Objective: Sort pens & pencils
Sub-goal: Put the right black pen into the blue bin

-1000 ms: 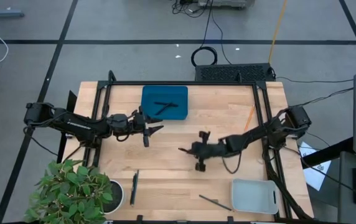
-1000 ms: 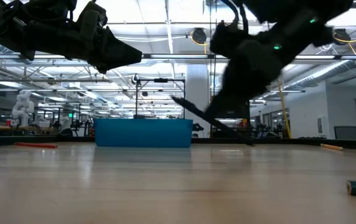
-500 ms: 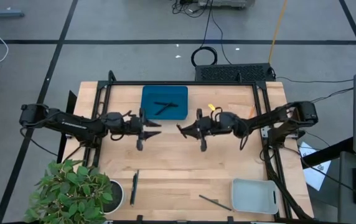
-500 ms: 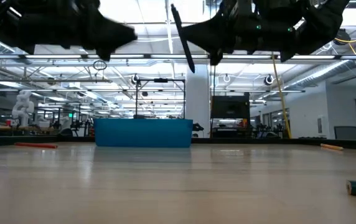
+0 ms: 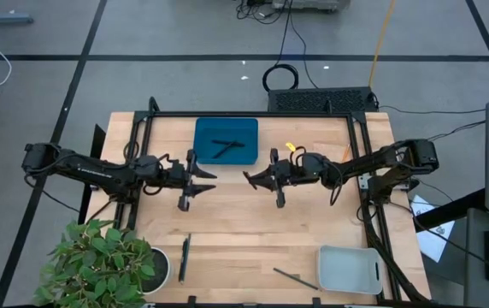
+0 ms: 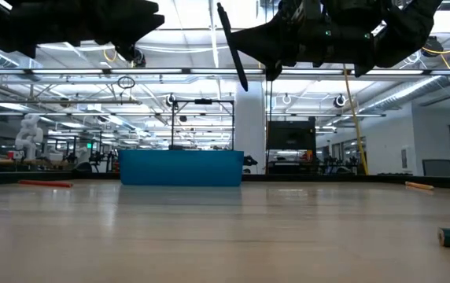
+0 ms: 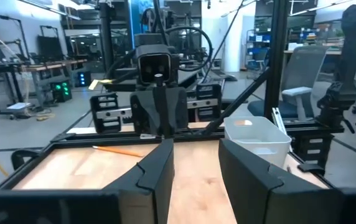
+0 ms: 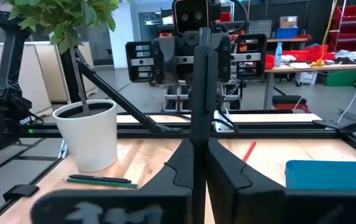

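My right gripper hangs level over the middle of the table, shut on a thin black pen that stands almost upright. Facing it from the left, my left gripper is open with nothing between its fingers. The blue tray at the far side holds black pens. An orange pencil lies at the far right and a red pencil on the wood near the blue tray. A dark pen and a dark grey stick lie near the front edge. My right gripper pinches the pen about its middle between its two fingers. The fingers come in level from the table's right and lie across the pen. The pen is lifted well clear of the table, nearly upright, its top end leaning a little to one side.
A pale grey tray sits at the front right corner. A potted plant stands at the front left corner. Black frame rails run along the table's far, left and right sides. Bare wood lies between the two trays.
My right gripper has risen from low over the table and gone toward the far edge, tipping from a downward slant to level. The pen has come up with it, from a low slant to nearly upright. My left gripper has risen and drawn back slightly toward the left edge.
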Controlling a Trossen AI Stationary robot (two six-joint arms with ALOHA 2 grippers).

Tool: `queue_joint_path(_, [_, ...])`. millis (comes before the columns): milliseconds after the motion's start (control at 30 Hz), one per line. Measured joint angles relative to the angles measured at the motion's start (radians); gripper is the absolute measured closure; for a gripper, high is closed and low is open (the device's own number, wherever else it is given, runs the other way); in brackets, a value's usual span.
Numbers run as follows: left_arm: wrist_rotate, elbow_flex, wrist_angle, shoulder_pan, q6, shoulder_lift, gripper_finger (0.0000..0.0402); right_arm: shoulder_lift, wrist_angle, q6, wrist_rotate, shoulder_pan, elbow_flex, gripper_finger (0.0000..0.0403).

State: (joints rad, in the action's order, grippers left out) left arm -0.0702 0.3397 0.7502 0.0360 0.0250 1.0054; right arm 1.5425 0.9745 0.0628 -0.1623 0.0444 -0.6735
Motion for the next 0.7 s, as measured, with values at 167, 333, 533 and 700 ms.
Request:
queue_joint_path(167, [0.032,0.0,0.0,0.0,0.019,0.0,0.027,0.0,0.0,0.0,0.0,0.0,0.0,0.0394])
queue_joint_path(333, [0.05,0.0,-0.016,0.0,0.019,0.0,0.027,0.0,0.0,0.003,0.0,0.0,0.0,0.0394])
queue_joint_path(533, [0.054,0.0,-0.015,0.0,0.02,0.0,0.027,0.0,-0.017,-0.001,0.007,0.0,0.0,0.0394])
queue_joint_path(700, [0.054,0.0,0.019,0.0,0.02,0.0,0.027,0.017,-0.02,-0.088,0.175,0.016,-0.001,0.0394])
